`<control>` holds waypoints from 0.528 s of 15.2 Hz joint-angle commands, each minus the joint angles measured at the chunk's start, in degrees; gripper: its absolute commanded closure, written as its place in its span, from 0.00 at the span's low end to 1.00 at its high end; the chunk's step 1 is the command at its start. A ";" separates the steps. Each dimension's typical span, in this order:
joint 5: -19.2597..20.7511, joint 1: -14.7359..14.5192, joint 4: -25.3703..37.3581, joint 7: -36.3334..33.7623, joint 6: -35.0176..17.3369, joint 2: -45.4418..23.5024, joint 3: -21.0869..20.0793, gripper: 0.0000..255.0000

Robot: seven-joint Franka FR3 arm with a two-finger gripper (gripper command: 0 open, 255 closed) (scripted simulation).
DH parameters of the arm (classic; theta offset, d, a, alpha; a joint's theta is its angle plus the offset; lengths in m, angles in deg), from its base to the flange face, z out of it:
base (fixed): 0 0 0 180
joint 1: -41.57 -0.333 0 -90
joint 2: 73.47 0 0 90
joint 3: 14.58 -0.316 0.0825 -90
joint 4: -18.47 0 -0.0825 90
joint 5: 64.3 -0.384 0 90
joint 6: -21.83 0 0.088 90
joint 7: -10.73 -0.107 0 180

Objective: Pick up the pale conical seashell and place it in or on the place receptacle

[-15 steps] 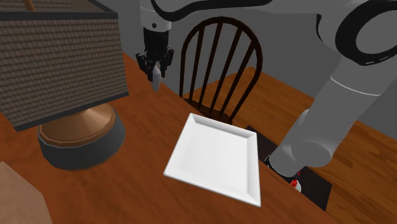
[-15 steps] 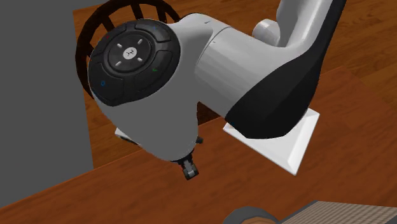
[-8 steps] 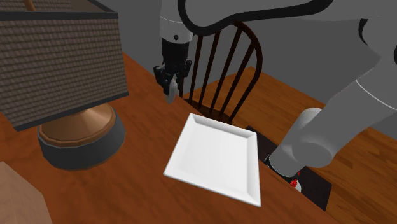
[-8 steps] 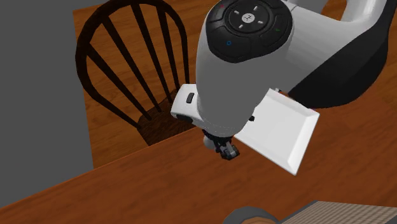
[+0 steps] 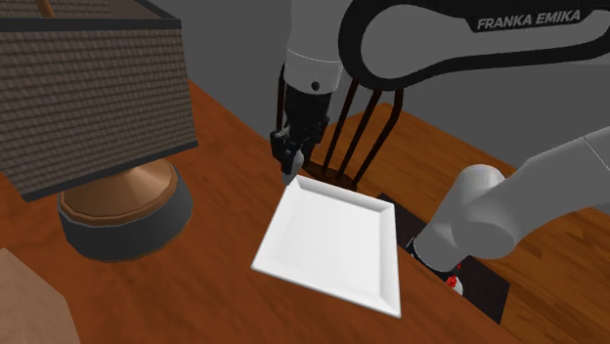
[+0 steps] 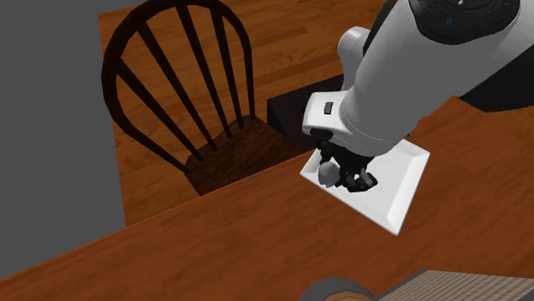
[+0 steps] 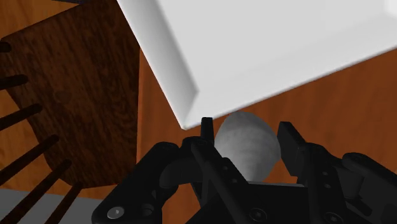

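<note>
The all-black two-finger gripper [image 5: 289,164], clasping the pale seashell [image 5: 288,179], has moved toward the shoulder view's right and lower. It has passed in front of the dark wooden spindle-back chair [image 5: 370,137] to reach the far corner of the white square plate [image 5: 337,239]. In the second exterior view the white arm [image 6: 402,77] has swung clear of the chair [image 6: 227,154], uncovering it. The gripper [image 6: 347,176] and shell [image 6: 328,174] now hang over the plate's [image 6: 404,184] corner nearest the chair.
</note>
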 commanded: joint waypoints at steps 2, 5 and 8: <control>-2.36 -2.20 -4.91 -1.18 1.47 6.62 -0.49 1.00; -4.60 -4.62 -8.68 -2.90 3.45 12.61 -1.30 1.00; -7.22 -7.70 -12.26 -5.41 6.24 19.25 -2.45 1.00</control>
